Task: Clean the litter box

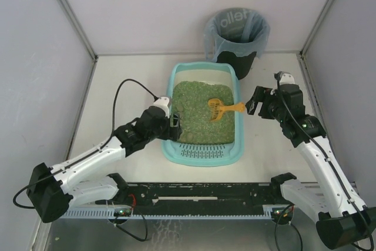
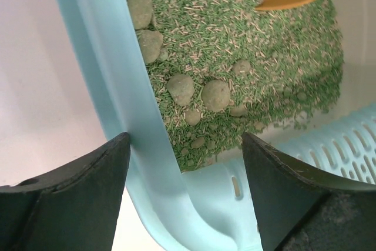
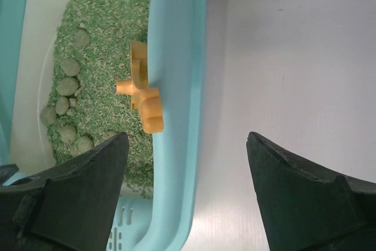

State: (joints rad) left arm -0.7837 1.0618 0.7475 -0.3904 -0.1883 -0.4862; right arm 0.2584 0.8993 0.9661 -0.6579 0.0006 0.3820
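The light-teal litter box (image 1: 202, 158) sits mid-table, filled with green litter (image 1: 200, 119) and several round clumps (image 2: 215, 94). An orange slotted scoop (image 1: 226, 109) lies in the litter, its handle resting towards the right rim. My left gripper (image 1: 175, 126) is open, its jaws astride the box's left rim (image 2: 117, 74) near the grille ledge (image 2: 346, 145). My right gripper (image 1: 254, 103) is open and empty just outside the right rim (image 3: 176, 57). In the right wrist view the scoop handle (image 3: 144, 101) shows beyond that rim and the gripper (image 3: 187, 136) spans rim and table.
A round black bin (image 1: 237, 33) with a grey-blue bag liner stands behind the box at the back. Grey walls enclose the white table on three sides. A black rail (image 1: 200, 192) runs along the near edge between the arm bases.
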